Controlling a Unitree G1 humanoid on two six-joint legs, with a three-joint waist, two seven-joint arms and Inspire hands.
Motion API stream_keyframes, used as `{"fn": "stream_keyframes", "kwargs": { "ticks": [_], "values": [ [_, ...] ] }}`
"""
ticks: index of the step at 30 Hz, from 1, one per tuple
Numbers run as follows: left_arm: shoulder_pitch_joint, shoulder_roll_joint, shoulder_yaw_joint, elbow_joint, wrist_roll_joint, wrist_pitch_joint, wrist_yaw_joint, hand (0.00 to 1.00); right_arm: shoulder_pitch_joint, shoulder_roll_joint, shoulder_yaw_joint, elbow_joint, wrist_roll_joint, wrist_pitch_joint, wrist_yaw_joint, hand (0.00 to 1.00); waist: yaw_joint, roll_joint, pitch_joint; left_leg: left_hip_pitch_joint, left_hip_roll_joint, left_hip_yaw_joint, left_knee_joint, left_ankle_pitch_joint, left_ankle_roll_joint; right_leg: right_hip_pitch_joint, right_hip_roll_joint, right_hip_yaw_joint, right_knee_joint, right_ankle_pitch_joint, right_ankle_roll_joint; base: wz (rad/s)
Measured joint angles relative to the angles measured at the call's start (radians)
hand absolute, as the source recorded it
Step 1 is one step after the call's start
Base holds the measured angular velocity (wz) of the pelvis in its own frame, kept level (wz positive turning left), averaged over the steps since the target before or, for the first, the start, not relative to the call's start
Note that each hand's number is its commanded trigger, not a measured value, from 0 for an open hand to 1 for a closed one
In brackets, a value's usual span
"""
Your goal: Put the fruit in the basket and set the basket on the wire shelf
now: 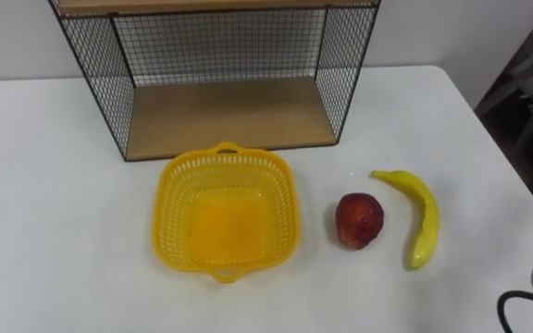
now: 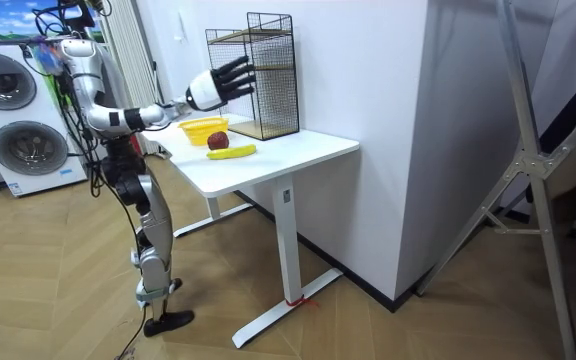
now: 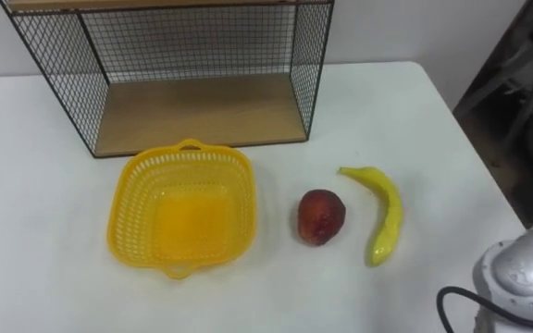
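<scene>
— How much room is there on the bench [image 1: 44, 213]?
— Its left is bare. The shelf [image 1: 229, 116] stands at the back, its front open, and the basket [image 1: 165, 213] sits empty just before it.
— And the fruit?
— Right of the basket. The banana [image 1: 422, 217] lies nearest the bench's right edge, and the red fruit [image 1: 359, 220] lies between, touching neither.
— The hand?
— The right hand [image 2: 213, 88] is held up at shelf height, its fingers [image 2: 236, 72] spread and holding nothing, apart from the fruit.
</scene>
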Motion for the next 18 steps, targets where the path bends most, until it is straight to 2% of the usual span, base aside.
{"fn": "stream_keyframes", "kwargs": {
  "ticks": [3,5,8,14,16,18],
  "values": [
    [0.001,0.000,0.000,-0.001,0.007,0.000,-0.009,0.00,0.000,0.000,0.049,0.005,0.000,0.008,0.102,0.00,0.021,0.001,0.0036,0.010,0.001,-0.001,0.000,0.000,0.000,0.013,0.000,0.000,0.000,0.000,0.000,0.02],
    [0.001,0.003,0.000,-0.003,0.008,0.000,-0.020,0.00,0.000,0.000,0.080,0.010,0.000,0.008,0.180,0.00,0.024,-0.002,0.0071,0.014,0.001,-0.011,0.001,0.000,0.000,0.026,-0.001,-0.008,-0.005,0.000,0.000,0.12],
    [0.005,0.006,-0.001,-0.003,0.030,0.002,-0.031,0.00,0.002,0.001,0.119,0.011,0.000,0.009,0.242,0.00,0.024,-0.007,0.0083,0.016,0.001,-0.014,0.001,0.000,-0.001,0.039,0.000,-0.010,-0.017,0.000,0.000,0.06],
    [0.005,0.005,-0.003,-0.016,0.063,0.008,-0.035,0.00,0.006,0.008,0.200,0.074,-0.005,0.029,0.359,0.00,0.027,-0.015,0.0020,0.017,0.000,-0.019,0.006,0.000,-0.001,0.044,0.000,-0.009,-0.017,0.001,-0.001,0.01],
    [0.003,0.005,-0.003,-0.032,0.074,0.006,-0.035,0.00,0.022,0.008,0.231,0.091,-0.006,0.040,0.404,0.00,0.027,-0.008,0.0019,0.014,-0.001,-0.022,0.008,0.000,-0.001,0.043,0.000,-0.011,-0.016,0.001,-0.001,0.00],
    [0.002,0.005,-0.003,-0.031,0.077,0.007,-0.035,0.00,0.029,0.009,0.246,0.093,-0.007,0.046,0.431,0.00,0.029,0.001,-0.0025,0.014,-0.001,-0.022,0.008,0.000,-0.001,0.043,0.000,-0.011,-0.016,0.001,-0.001,0.00]
  ]
}}
